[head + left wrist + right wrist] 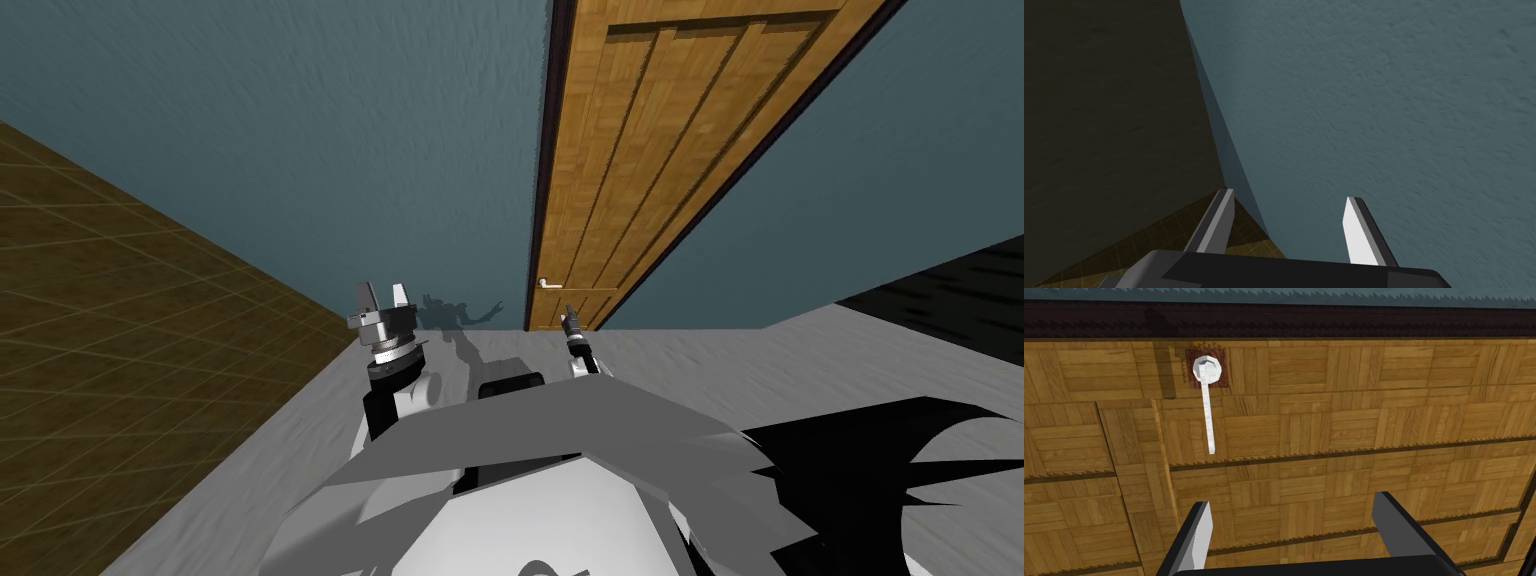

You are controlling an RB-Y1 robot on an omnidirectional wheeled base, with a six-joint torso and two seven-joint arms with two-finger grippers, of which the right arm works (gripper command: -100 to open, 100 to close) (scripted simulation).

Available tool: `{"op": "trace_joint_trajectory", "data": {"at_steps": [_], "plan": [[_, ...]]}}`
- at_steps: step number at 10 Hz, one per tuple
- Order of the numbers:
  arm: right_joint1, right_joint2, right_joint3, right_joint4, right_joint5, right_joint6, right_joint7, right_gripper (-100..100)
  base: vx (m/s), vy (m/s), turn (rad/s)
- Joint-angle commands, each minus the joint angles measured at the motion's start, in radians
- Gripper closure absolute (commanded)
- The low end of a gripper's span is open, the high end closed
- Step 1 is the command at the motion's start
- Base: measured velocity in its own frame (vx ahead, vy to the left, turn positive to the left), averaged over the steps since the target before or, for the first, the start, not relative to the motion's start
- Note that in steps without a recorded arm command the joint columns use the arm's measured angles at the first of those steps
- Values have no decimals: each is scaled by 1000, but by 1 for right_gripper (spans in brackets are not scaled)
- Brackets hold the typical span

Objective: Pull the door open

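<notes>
A wooden panelled door (640,170) stands shut in a dark frame, ahead and slightly right of me. Its white lever handle (547,284) sits near the door's left edge. In the right wrist view the handle (1208,405) is a thin white bar hanging from a round hub on a brown plate. My right gripper (1291,528) is open, short of the door (1334,458), with the handle off beyond its left finger, untouched. In the head view the right gripper (571,322) is just below the handle. My left gripper (383,298) is raised to the left, open and empty (1286,230).
A blue-grey wall (300,150) runs on both sides of the door. A brown tiled wall (110,330) closes the left side. The floor (700,370) is light grey, with a black area (960,290) at the far right.
</notes>
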Motion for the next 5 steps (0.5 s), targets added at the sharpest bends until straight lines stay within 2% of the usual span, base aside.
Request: {"op": "trace_joint_trajectory", "data": {"at_steps": [1,5], "plan": [[-12,0,-8,39,-2,-14,1,-100,104,-5,43],[-37,-1,-24,117,-8,-37,2,-100,88,-13,39]]}}
